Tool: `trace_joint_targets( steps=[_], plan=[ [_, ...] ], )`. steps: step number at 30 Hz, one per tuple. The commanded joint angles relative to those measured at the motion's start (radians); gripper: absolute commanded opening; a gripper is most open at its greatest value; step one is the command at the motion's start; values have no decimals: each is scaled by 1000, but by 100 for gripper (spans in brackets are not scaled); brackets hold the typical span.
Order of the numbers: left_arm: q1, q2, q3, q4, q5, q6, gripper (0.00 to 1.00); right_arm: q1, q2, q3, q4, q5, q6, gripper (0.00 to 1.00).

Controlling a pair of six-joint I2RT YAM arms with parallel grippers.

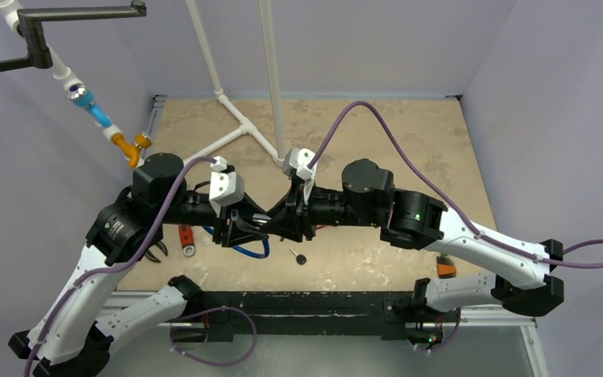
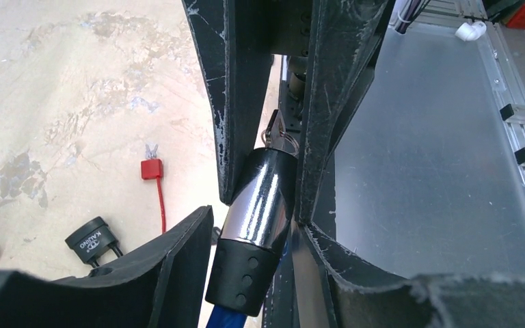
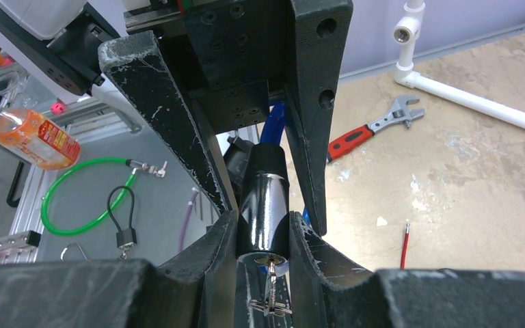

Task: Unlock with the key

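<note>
Watching mid-frame in the top view, you have the left gripper (image 2: 254, 222) pinching the lock (image 2: 260, 184), key (image 2: 273, 128) seated in its end inside the right gripper (image 3: 263, 225), whose grip I cannot tell; twist off-axis and the key could bend or the lock slip.

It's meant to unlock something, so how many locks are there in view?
3. A chrome cable lock gripped by left tool and right tool; a black padlock on the tan table; a small long-shackled padlock beside the green cable loop, off the table. Others may be hidden.
</note>
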Motion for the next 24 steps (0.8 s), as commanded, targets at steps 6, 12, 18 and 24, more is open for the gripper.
trace_joint_targets(
  steps=[6, 12, 18, 24],
  plan=[
    [2, -26, -14, 42, -92, 72, 0, 13, -82, -7, 125, 13, 35, 43],
    [2, -20, 40, 27, -170, 150, 0, 12, -147, -16, 86, 104, 25, 62],
    [1, -1, 112, 25, -247, 186, 0, 11, -234, -128, 138, 181, 37, 56],
    [2, 10, 155, 13, -237, 202, 0, 11, -233, -172, 161, 170, 34, 44]
  ],
)
